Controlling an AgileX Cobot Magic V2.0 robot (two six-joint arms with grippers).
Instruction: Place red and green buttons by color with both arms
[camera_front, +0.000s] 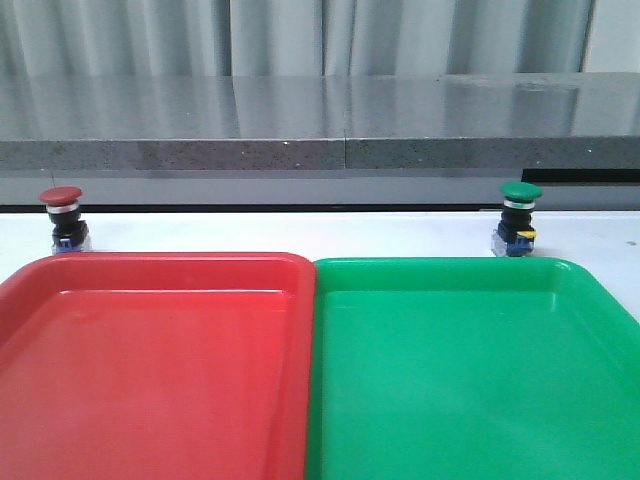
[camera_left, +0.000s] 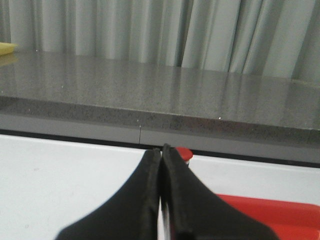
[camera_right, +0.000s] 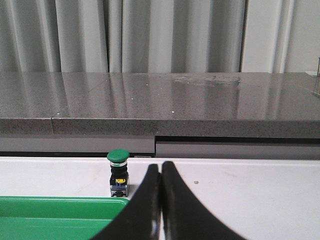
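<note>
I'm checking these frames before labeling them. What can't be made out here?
- Red button: in the left wrist view, mostly hidden behind the closed left gripper; only a sliver of its cap shows.
- Both arms: absent from the front view.
- Red tray and green tray: near ends cut off by the front view's bottom edge.
- Green button: markings too small to read.

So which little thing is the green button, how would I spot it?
Find the big green tray on the right. Just beyond its far edge, on the white table, stands a small upright switch: the green button. Its mushroom cap is green; its twin behind the red tray is dark red.
</note>
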